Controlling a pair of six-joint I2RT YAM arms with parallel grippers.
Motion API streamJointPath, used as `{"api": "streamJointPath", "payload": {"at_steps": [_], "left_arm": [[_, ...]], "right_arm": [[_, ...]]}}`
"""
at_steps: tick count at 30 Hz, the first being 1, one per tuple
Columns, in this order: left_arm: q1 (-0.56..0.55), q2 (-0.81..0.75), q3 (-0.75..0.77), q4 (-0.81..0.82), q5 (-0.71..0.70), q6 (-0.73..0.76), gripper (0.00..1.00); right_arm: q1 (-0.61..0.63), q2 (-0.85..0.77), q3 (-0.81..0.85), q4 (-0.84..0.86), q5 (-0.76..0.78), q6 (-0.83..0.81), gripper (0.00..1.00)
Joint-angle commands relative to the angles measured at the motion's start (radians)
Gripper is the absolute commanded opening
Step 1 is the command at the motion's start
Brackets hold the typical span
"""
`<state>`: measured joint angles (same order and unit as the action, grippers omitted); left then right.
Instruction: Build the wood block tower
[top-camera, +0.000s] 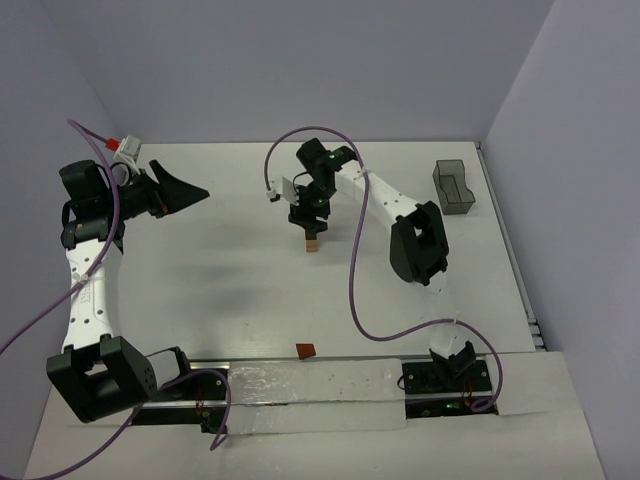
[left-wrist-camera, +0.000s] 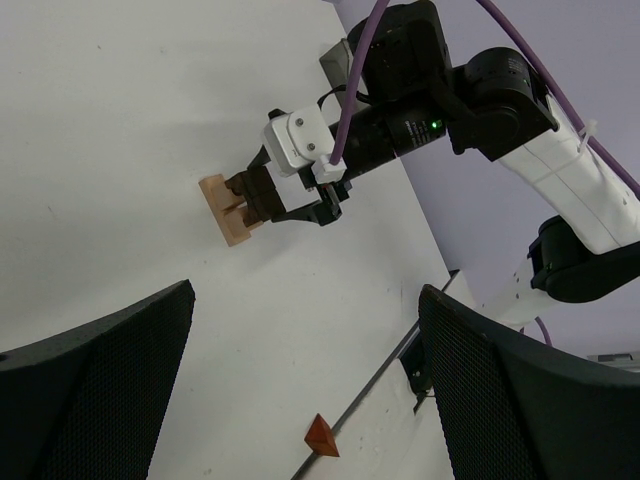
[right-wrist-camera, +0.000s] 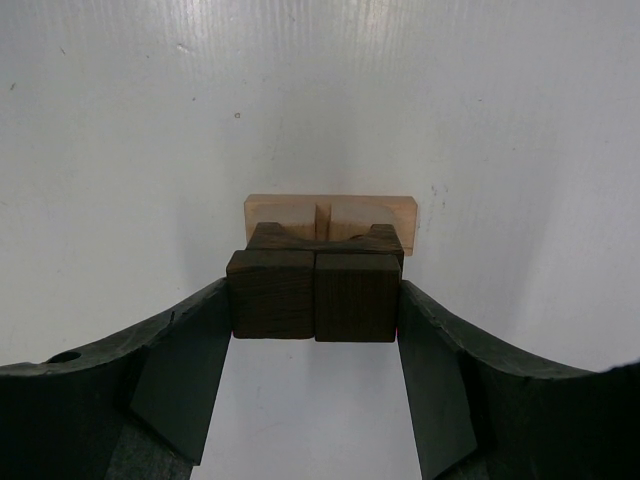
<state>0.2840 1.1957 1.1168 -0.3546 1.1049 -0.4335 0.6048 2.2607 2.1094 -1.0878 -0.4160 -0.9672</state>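
Right wrist view: your right fingers clamp a pair of dark blocks atop the wood block tower, standing mid-desk. Your left fingers hang released, far left. A red block lies at the near edge.

White arms, black tools, looping purple cables.

Grainy matt wood block tower; smooth, faintly streaked table.
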Motion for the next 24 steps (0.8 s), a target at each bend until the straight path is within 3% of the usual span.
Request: {"api": "streamJointPath", "payload": {"at_steps": [1,24], "left_arm": [[0.011,-0.004,0.002,0.036,0.028,0.005,0.99],[0.014,-0.008,-0.002,0.037,0.032,0.004,0.99]], "right_arm": [[0.009,0.007,0.037,-0.008,-0.009,-0.013,0.73],[0.009,0.01,0.02,0.014,-0.006,-0.007,0.95]]}}
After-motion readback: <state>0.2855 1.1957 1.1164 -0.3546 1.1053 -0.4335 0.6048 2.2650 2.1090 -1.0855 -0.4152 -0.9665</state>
